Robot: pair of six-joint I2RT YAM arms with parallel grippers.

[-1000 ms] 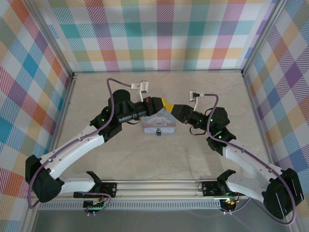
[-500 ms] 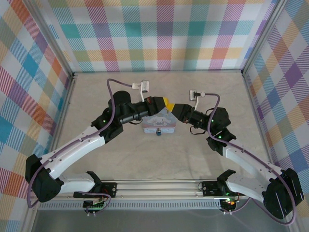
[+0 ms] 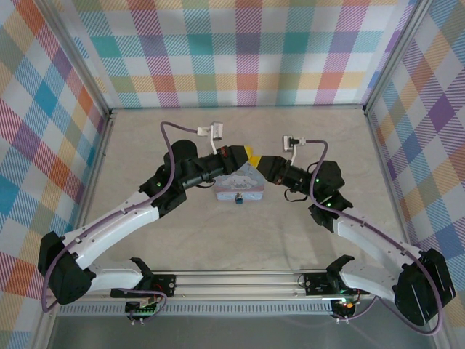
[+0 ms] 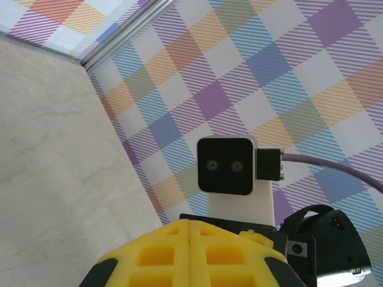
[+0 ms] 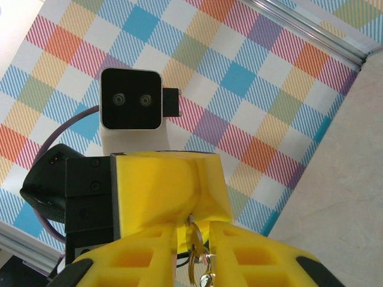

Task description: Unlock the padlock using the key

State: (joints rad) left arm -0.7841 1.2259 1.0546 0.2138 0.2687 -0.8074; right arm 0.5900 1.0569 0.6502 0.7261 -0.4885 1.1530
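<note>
The padlock (image 3: 238, 198) sits on the table (image 3: 305, 240) touching the near edge of the pale blue tin (image 3: 240, 180), on the side facing the arms' bases. In the top view both arms meet over the tin's far side. The move to come therefore turns on one fact: the lock lies below that meeting point and back toward the bases, slightly to the left. Neither arm is clearly nearer. The key (image 5: 192, 254) is up in the air with the arms, not beside the lock. In the right wrist view it stands in the narrow slot between the fingers of the right end effector (image 5: 192, 232), and its long axis runs along that slot. Those fingers are slightly apart, and I cannot tell whether their pads bear on the key. The left end effector (image 4: 188, 239) has its fingers pressed together, the seam shut in its own wrist view. Its tip meets the key's upper end, but whether it pinches the key there is hidden. My judgement is that the key must come down and toward the near side, with its blade turned to the lock's keyway, which is too small to make out.
</note>
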